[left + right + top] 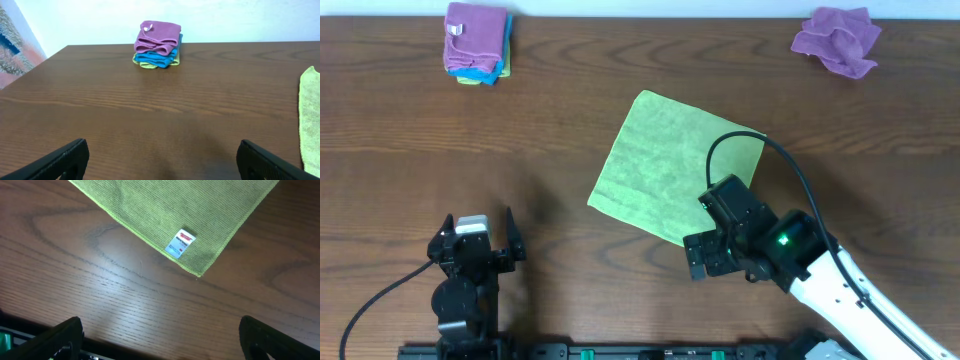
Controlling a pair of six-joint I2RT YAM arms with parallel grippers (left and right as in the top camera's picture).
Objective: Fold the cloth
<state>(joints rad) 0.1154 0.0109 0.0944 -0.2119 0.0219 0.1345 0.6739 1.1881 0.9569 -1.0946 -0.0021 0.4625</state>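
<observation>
A light green cloth (665, 160) lies flat and unfolded on the wooden table, turned at an angle. Its near corner with a small white label (179, 243) shows in the right wrist view (180, 210). Its left edge shows in the left wrist view (311, 120). My right gripper (705, 245) is open and empty, just off that near corner; its fingers (160, 340) frame bare wood. My left gripper (478, 235) is open and empty at the front left, well away from the cloth, with bare wood between its fingers (160, 165).
A stack of folded purple, blue and yellow-green cloths (477, 42) sits at the back left and shows in the left wrist view (157, 44). A crumpled purple cloth (837, 38) lies at the back right. The table's front edge (20, 335) is close behind my right gripper.
</observation>
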